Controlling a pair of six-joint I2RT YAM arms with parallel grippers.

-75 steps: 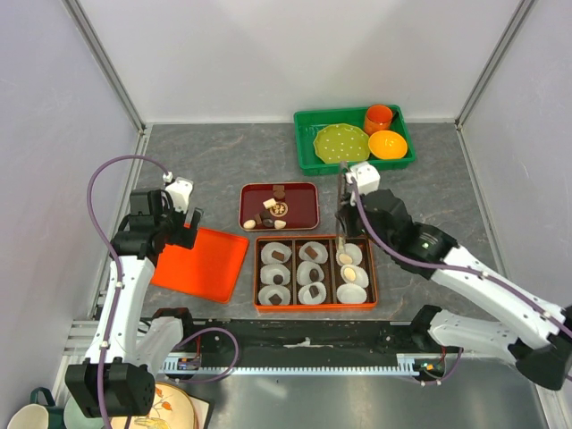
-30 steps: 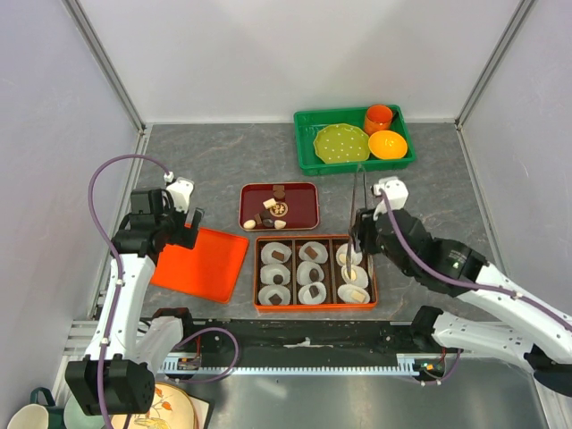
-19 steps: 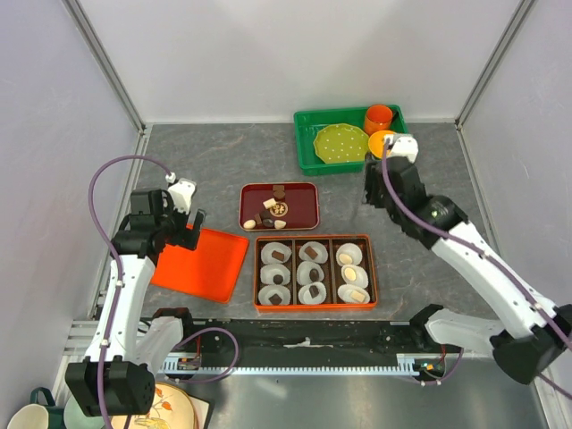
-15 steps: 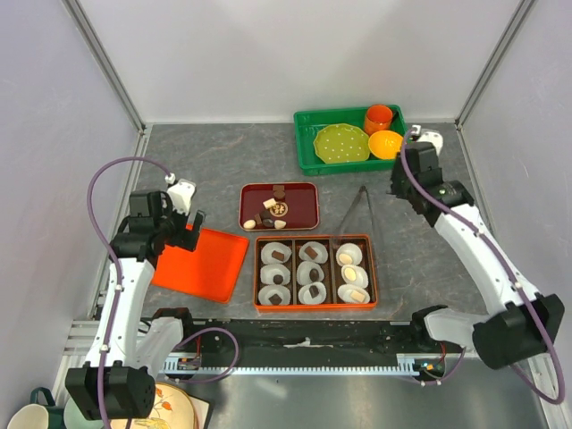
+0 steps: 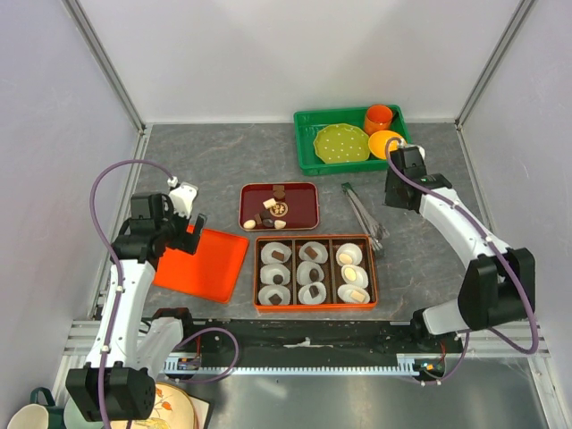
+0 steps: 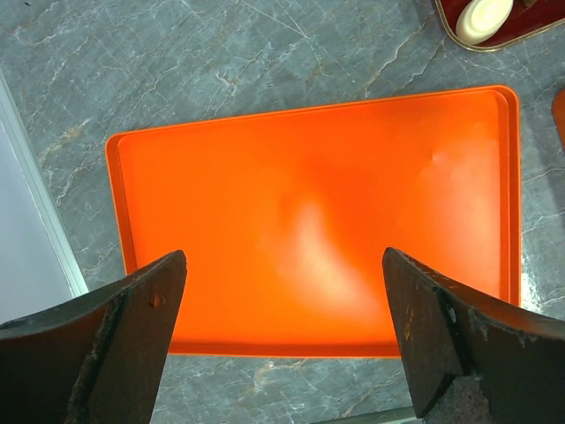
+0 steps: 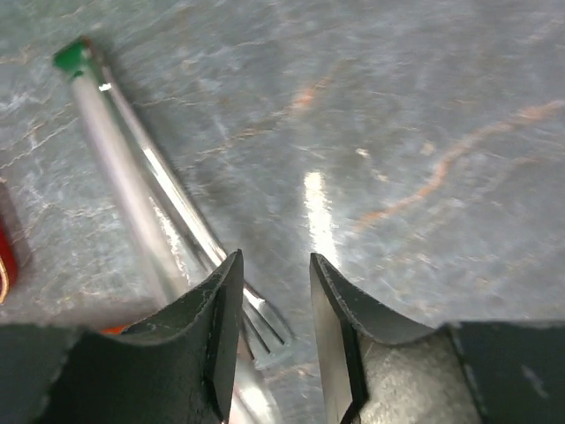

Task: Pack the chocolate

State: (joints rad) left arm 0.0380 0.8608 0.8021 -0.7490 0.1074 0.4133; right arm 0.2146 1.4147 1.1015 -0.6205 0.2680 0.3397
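Note:
Chocolates, dark brown cubes and cream ovals [image 5: 268, 213], lie in a dark red tray [image 5: 301, 213]. More sit in white paper cups in the orange three-column box [image 5: 316, 237]: brown cubes [image 5: 278, 256] on the left, cream ovals [image 5: 347, 259] on the right. Metal tongs [image 5: 363, 216] lie on the table right of the red tray and show in the right wrist view [image 7: 132, 177]. My right gripper [image 5: 391, 198] [image 7: 275, 259] is open and empty, well above the table near the tongs. My left gripper [image 5: 183, 228] [image 6: 282, 256] is open wide above the flat orange lid [image 6: 309, 221].
A green bin [image 5: 308, 161] at the back right holds a green plate [image 5: 341, 143], an orange cup [image 5: 379, 117] and an orange bowl [image 5: 384, 143]. The orange lid [image 5: 201, 264] lies left of the box. One cream oval [image 6: 484, 18] shows at the left wrist view's top edge.
My right gripper carried the tongs away from the box's right column and let them go; they now lie on the table. The right arm swung back and right. The left arm barely moved.

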